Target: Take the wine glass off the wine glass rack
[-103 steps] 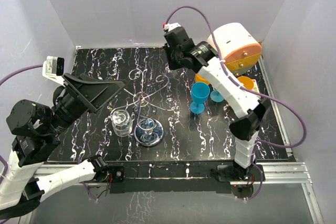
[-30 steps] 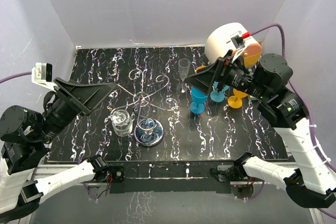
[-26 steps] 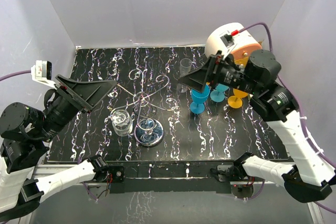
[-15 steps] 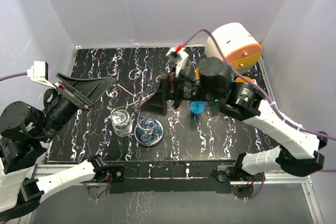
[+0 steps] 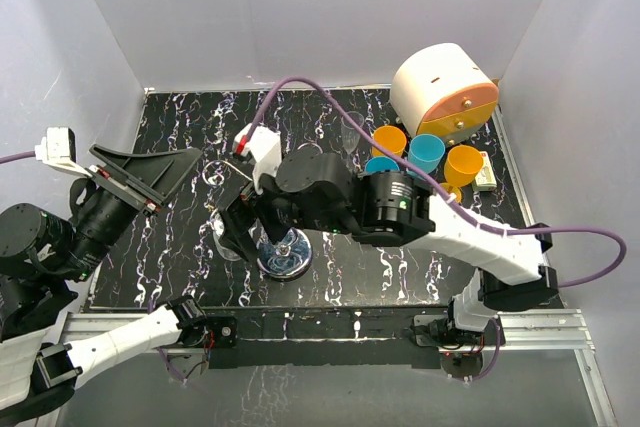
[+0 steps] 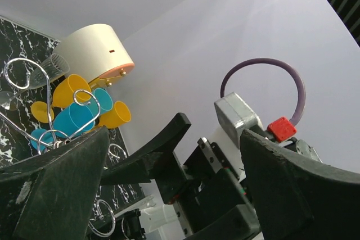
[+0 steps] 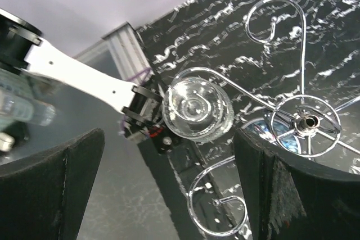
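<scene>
The wine glass (image 7: 197,108) is clear and hangs from a wire arm of the wine glass rack (image 7: 304,121), seen from above in the right wrist view. My right gripper (image 7: 169,136) stands open above it, its fingers wide to either side and touching nothing. From the top, the right gripper (image 5: 240,227) covers most of the glass, beside the rack's shiny round base (image 5: 285,252). My left gripper (image 5: 165,172) hovers open and empty at the left, raised off the table. In the left wrist view the left gripper (image 6: 174,136) looks across at the right arm.
Several orange and blue plastic cups (image 5: 425,152) stand at the back right beside a cream cylindrical container (image 5: 445,87). A clear flute (image 5: 350,135) stands behind the rack. The right arm stretches across the middle of the black marbled table (image 5: 420,267). White walls close in three sides.
The right arm has swung from the right side across to the left and now sits over the rack and wine glass, uncovering the coloured cups. The left gripper drifted slightly left.
</scene>
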`<state>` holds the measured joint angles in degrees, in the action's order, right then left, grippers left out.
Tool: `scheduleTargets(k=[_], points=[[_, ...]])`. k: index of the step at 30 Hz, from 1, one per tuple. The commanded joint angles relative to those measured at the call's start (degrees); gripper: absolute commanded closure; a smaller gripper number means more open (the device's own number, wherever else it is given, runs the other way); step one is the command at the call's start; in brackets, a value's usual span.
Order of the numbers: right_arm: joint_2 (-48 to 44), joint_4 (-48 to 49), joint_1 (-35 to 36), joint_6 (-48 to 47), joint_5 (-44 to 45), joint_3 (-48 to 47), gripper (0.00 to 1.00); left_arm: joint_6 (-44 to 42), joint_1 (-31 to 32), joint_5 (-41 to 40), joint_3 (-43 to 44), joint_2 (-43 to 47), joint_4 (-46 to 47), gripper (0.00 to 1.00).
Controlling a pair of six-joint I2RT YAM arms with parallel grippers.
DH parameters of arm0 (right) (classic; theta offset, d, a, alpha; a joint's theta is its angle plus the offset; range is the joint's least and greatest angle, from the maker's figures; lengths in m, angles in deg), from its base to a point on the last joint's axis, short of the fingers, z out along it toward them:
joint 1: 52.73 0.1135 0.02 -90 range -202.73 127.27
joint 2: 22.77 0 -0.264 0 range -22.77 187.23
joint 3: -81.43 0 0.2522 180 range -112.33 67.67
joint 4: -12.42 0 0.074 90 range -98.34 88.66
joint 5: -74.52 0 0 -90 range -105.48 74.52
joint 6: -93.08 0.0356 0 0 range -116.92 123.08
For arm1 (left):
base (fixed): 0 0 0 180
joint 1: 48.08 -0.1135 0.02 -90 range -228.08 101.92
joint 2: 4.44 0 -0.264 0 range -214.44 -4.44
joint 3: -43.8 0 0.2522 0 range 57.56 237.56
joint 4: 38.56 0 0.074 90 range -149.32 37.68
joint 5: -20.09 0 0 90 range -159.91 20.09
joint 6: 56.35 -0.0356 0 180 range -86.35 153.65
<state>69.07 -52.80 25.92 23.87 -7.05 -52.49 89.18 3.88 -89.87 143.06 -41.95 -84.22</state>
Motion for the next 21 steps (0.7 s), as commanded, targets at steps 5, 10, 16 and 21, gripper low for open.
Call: scheduleTargets(k=[5,10,16,21], points=[[3.7,-3.6,1.7,-9.8,5.6,-4.1,0.05,0.4,0.0,-2.2,0.7,0.2,-0.8,0.01],[4.6,-2.5,2.0,-11.4,5.7,-3.4,0.02,0.5,0.0,-3.3,0.6,0.7,-1.6,0.01],[5.8,-1.5,2.5,-13.1,7.5,-3.6,0.04,1.7,0.0,-6.0,0.1,2.0,-2.7,0.01],[6.7,-0.7,2.6,-14.2,6.6,-3.8,0.1,2.1,0.0,-6.8,0.1,2.3,-3.4,0.01]])
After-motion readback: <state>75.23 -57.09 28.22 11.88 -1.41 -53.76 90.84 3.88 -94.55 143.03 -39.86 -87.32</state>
